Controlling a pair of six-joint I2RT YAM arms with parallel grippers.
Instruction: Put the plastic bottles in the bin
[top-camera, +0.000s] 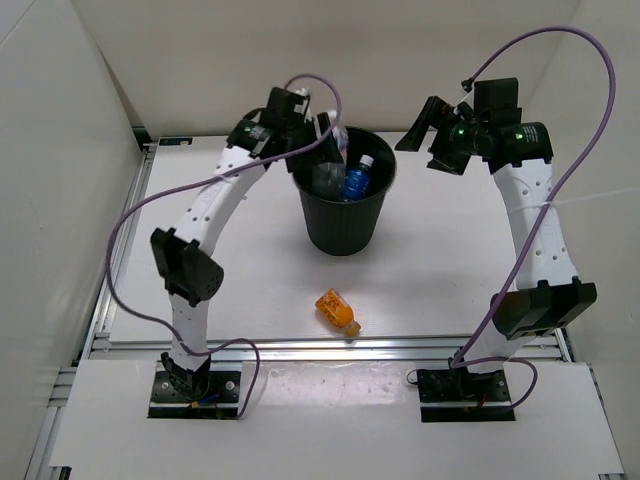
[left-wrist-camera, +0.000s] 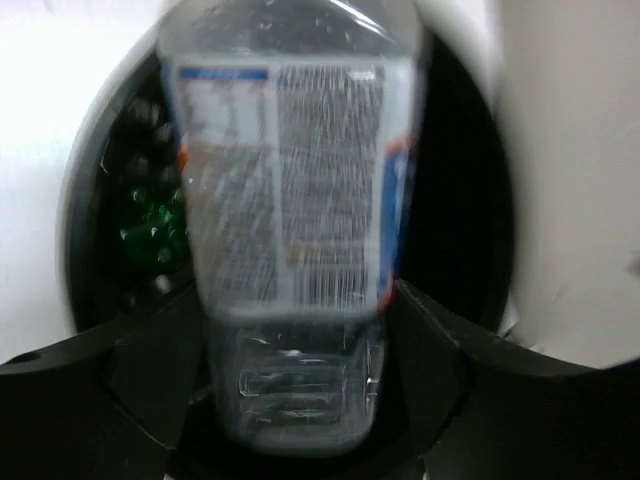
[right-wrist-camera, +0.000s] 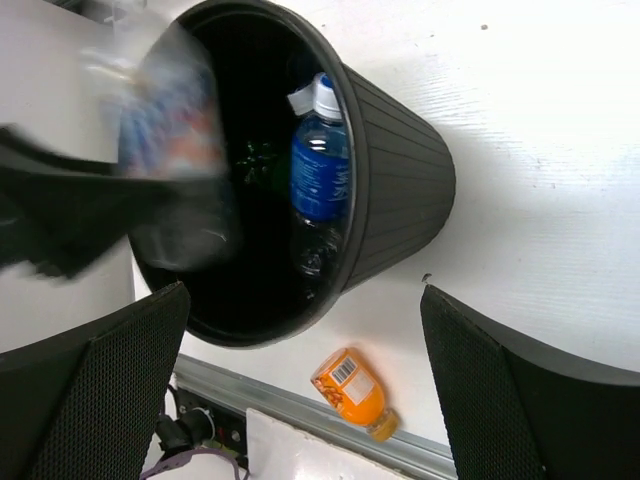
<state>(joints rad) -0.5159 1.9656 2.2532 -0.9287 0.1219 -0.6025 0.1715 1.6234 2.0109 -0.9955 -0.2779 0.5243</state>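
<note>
- Hanging over the bin (top-camera: 340, 228) at the upper centre of the top view, the left gripper (left-wrist-camera: 300, 345) is framing a clear labelled bottle (left-wrist-camera: 290, 200). The bottle is showing smeared, and I cannot tell whether the fingers are pinching it or standing just off it.
- Lying inside the bin is a blue-labelled bottle (right-wrist-camera: 320, 170), leaning against the wall. Something green (left-wrist-camera: 150, 225) is glinting deep at the left of the left wrist view, likely the green bottle.
- Waiting at the upper right of the top view, the right gripper (right-wrist-camera: 302, 300) is standing wide apart and carrying nothing.
- Resting on its side on the table (top-camera: 250, 285), below the bin in the top view and well apart from it, the short orange bottle (top-camera: 338, 311) is looking like the one left to fetch.
- Judging by its build, that bottle is probably going to feel light. Its thin, smooth, round wall is likely to be giving a little under a squeeze and rolling if nudged from one side.
- Taking hold across the middle of its body, fingers straddling the width rather than the cap end, is looking like the safest grip, with the closing kept gentle.
</note>
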